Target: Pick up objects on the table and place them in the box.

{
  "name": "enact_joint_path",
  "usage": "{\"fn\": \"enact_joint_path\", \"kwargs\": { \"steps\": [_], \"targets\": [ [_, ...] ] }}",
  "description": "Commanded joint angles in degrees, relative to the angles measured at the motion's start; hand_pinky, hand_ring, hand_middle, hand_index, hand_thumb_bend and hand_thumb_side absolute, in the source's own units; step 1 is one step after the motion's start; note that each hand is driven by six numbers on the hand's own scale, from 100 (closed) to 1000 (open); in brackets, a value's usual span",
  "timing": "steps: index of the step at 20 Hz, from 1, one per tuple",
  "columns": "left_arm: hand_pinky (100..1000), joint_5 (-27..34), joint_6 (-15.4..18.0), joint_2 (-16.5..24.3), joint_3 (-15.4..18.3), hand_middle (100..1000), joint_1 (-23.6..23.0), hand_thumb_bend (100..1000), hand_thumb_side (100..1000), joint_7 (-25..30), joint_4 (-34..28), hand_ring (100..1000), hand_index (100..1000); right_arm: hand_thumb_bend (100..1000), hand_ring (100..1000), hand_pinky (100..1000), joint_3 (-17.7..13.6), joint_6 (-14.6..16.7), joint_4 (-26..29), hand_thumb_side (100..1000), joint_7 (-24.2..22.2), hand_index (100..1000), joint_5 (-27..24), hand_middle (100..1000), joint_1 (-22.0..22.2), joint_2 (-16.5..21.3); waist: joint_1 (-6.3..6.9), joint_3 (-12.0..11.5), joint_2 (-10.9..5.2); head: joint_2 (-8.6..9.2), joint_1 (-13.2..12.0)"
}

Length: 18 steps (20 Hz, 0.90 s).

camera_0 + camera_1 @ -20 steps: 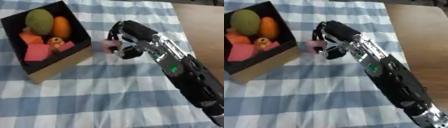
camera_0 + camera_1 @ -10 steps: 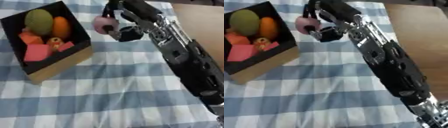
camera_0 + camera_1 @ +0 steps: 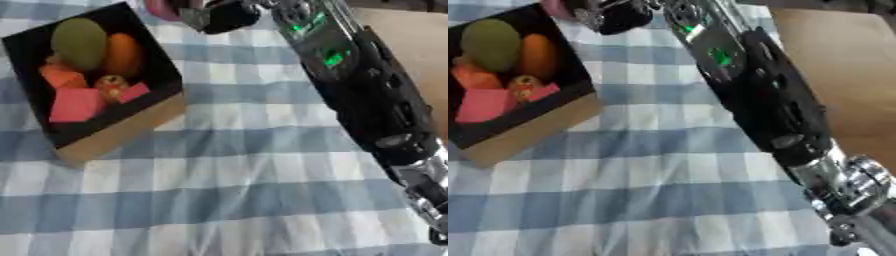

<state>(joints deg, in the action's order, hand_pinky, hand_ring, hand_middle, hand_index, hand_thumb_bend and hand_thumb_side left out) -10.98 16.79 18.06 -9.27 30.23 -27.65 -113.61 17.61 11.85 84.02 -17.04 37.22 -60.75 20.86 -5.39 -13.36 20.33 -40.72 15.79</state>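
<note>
The right hand (image 3: 219, 12) reaches to the top edge of the view, its fingers curled round a pink object (image 3: 162, 7) held up beyond the far corner of the box (image 3: 122, 132). The box sits on the checked counter (image 3: 227, 190) with a green fruit (image 3: 79, 42), an orange fruit (image 3: 124, 52) and red pieces (image 3: 74, 105) inside

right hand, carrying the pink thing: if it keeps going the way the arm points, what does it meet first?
Probably nothing visible: the right hand, curled on the round pink object, points past the top edge, beyond the black cardboard box of fruit. Depth unclear.
</note>
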Motion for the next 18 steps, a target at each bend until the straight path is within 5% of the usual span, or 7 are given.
{"fn": "enact_joint_path", "kwargs": {
  "steps": [1, 5, 8, 9, 13, 18],
  "targets": [
    [749, 0.4, 0.5, 0.2, -0.1, 746, 1.2, 576, 609, 0.5, -1.0, 885, 788, 100, 670, 795, 0.1, 1.8, -5.4, 100, -0.7, 606, 2.3, 409, -2.2, -2.8, 0.18, -0.3, -1.66, 0.53, 0.5],
    [751, 0.3, 0.2, 0.1, 0.2, 746, 1.4, 582, 609, 0.3, -1.0, 884, 788, 100, 760, 827, -0.3, 4.8, -10.6, 100, -2.3, 709, 3.8, 518, -2.5, -4.6, 0.05, -0.6, -1.52, 0.40, 0.6],
    [735, 0.0, -0.3, 0.2, 0.3, 745, 1.5, 583, 609, -0.2, -1.0, 884, 787, 100, 837, 860, 0.1, 10.1, -12.8, 100, -7.1, 828, 3.7, 647, -2.6, -5.0, 0.05, -0.8, -1.33, 0.41, 0.7],
    [729, -0.1, -0.2, 0.2, 0.4, 744, 1.5, 584, 607, -0.4, -1.0, 881, 787, 100, 901, 897, 0.2, 12.2, -13.3, 178, -9.1, 927, 3.8, 787, -2.6, -5.1, 0.07, -0.9, -1.28, 0.38, 0.7],
    [731, 0.0, 0.0, 0.2, 0.2, 745, 1.5, 581, 609, -0.4, -1.0, 883, 788, 100, 958, 944, -1.0, 17.4, -14.1, 482, -13.6, 984, 5.6, 852, -2.5, -4.9, 0.10, -0.8, -1.20, 0.32, 0.7],
    [732, 0.2, 0.4, 0.2, 0.3, 744, 1.4, 580, 605, -0.4, -1.0, 882, 788, 100, 933, 933, -2.6, 17.4, -12.5, 328, -13.3, 969, 4.9, 823, -2.1, -4.7, 0.18, -0.7, -1.16, 0.21, 0.5]
  ]
}}
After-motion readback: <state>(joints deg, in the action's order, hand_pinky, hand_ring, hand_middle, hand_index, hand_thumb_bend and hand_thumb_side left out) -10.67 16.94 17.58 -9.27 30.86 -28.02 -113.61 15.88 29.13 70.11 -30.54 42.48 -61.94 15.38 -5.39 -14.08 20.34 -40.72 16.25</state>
